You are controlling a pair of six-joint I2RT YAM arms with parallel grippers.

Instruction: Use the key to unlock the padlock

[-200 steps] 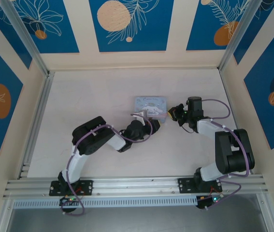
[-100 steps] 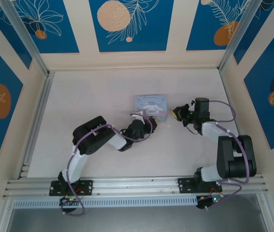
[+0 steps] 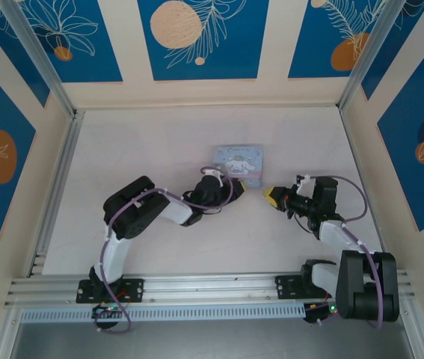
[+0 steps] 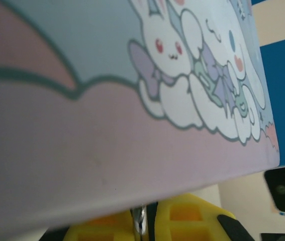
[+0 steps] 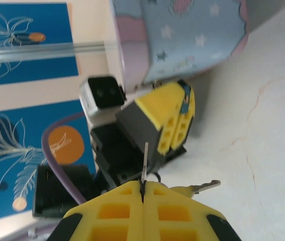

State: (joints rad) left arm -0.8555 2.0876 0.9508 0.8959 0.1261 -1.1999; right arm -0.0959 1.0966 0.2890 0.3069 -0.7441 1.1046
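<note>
Alignment was the step in hand: the right gripper [image 5: 143, 190] pinched the key [image 5: 145, 159] upright, short of the padlock [image 5: 184, 98], which was apparently clamped in the left gripper [image 3: 236, 186] beside the cartoon tin [image 5: 182, 35]; next came precise keyhole insertion.

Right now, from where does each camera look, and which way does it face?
Top external: above and behind the bases, facing down at the table; both arms, left pincer, right pincer.
Left wrist: close against the tin, its cartoon lid; own yellow fingers below.
Right wrist: low, facing the left pincer and tin; own pincer shut on the key.
Shared: the tin in all three.
</note>
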